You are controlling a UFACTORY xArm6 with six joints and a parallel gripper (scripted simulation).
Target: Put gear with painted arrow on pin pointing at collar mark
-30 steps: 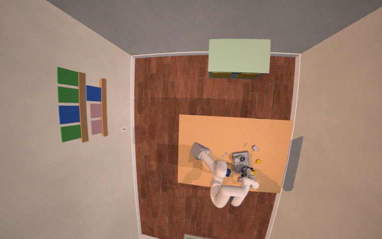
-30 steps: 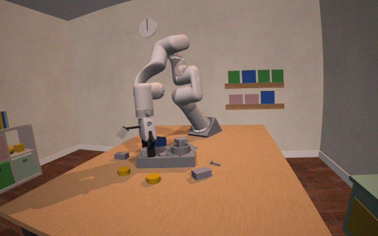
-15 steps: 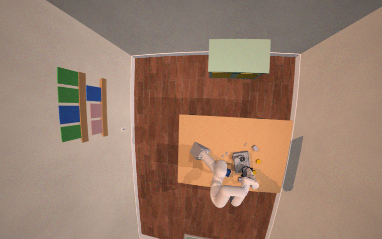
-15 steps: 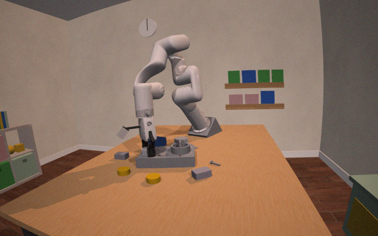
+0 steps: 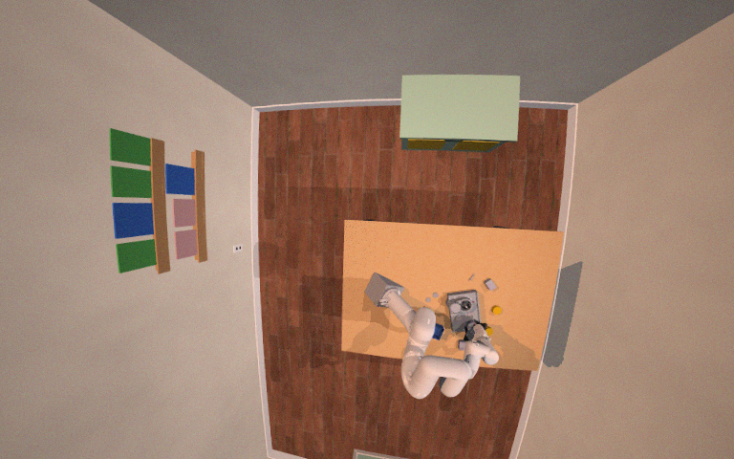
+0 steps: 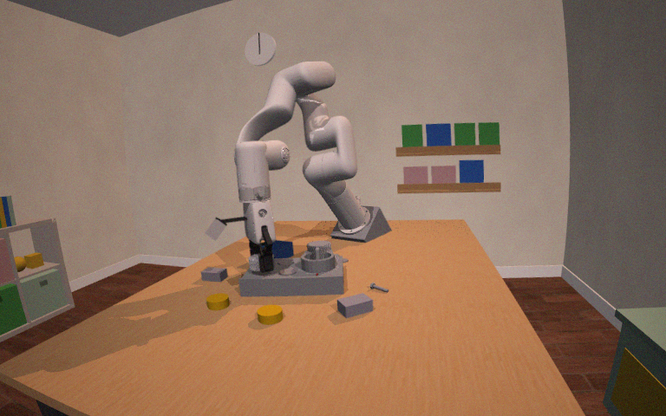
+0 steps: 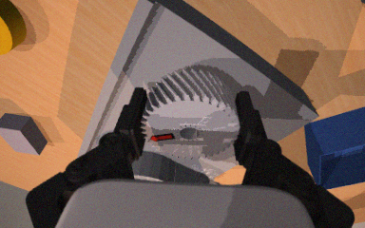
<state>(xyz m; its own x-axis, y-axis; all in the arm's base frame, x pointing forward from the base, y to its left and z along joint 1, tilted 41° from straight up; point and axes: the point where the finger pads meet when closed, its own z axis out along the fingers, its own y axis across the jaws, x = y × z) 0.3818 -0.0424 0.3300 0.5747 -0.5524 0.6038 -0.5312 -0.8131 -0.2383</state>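
Observation:
My gripper (image 7: 190,104) is shut on the loose grey gear (image 7: 188,118), with one black finger on each side of its toothed rim. The gear's red painted arrow (image 7: 162,138) lies left of its hub in the wrist view. The gear is over the near-left end of the grey timing case (image 6: 291,279); the pin and the collar mark are hidden under it. In the side view my gripper (image 6: 263,260) stands upright low over the case. A second toothed gear (image 6: 318,250) sits on a round housing on the case.
A blue block (image 6: 282,249) stands behind the case. Two yellow discs (image 6: 269,314) (image 6: 217,301), two grey blocks (image 6: 355,304) (image 6: 213,273) and a small bolt (image 6: 379,287) lie around the case. The arm's base (image 6: 362,228) is at the table's far side.

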